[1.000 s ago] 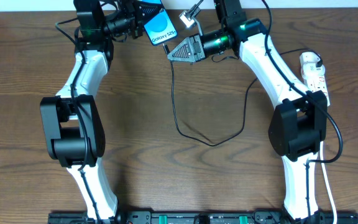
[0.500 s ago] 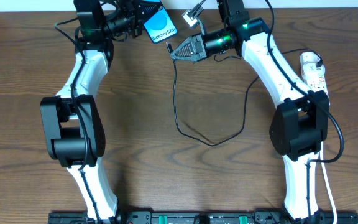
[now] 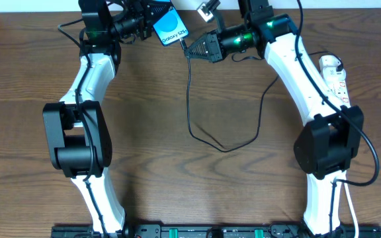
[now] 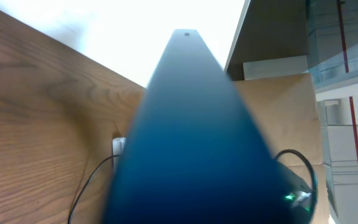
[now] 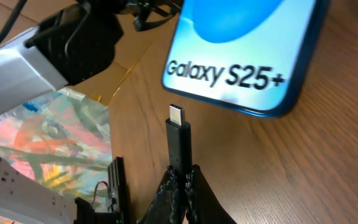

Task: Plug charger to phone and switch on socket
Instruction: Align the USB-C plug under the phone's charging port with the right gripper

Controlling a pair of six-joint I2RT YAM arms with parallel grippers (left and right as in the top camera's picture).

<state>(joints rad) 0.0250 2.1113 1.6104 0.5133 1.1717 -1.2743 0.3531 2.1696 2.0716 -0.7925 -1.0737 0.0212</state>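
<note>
At the far edge of the desk [image 3: 151, 132], the left end effector [image 3: 152, 20] is clamped on the phone [image 3: 170, 28], holding it tilted with its blue screen lit. The right end effector [image 3: 189, 49] pinches the charger [image 3: 190, 99] just behind its plug.

In the right wrist view, the two fingers [image 5: 194, 186] press together around the black plug body of the charger [image 5: 179, 143]. Its metal tip points up at the lower edge of the phone [image 5: 247, 50], near that edge's left corner. A narrow gap of bare desk [image 5: 291, 168] separates the tip from the phone, so the two are apart. The screen reads "Galaxy S25+".

The left wrist view shows the phone [image 4: 188, 124] edge-on and blurred, filling the middle of the frame. The fingers gripping it are out of sight there.

From above, the black cable drops from the right end effector toward the middle of the desk. It loops across the open wood between the two arms, then climbs back toward the right arm. The socket [image 3: 335, 78] lies beside the right arm near the desk's right edge, well apart from the phone. Open wood lies around the cable loop.
</note>
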